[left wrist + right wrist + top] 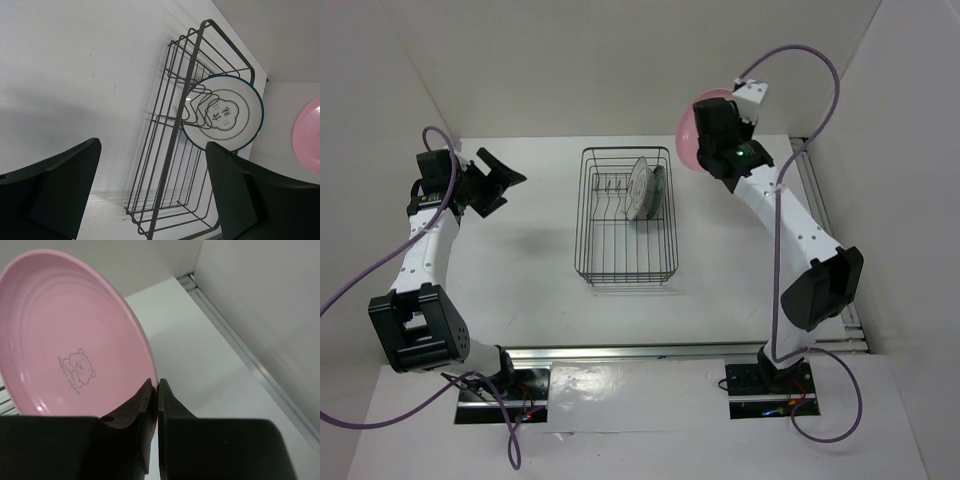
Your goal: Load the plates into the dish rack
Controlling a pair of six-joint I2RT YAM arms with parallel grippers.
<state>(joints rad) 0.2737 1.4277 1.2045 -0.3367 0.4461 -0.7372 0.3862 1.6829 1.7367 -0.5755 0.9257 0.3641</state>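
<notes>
The black wire dish rack (620, 252) stands mid-table. Two plates stand upright in its far right part: a white one with grey rings (639, 187) and a dark teal one (659, 190). In the left wrist view the teal-rimmed plate (223, 116) leans on the prongs of the rack (169, 136). My right gripper (706, 128) is shut on the rim of the pink plate (687, 137) and holds it on edge in the air, right of the rack's far end; the wrist view shows the plate (70, 335) pinched in the gripper (156, 390). My left gripper (500, 178) is open and empty, left of the rack (152, 195). The glass plate is not in view.
White walls enclose the table on the left, back and right. A metal rail (812, 190) runs along the right edge. The pink plate also shows at the right edge of the left wrist view (307, 140).
</notes>
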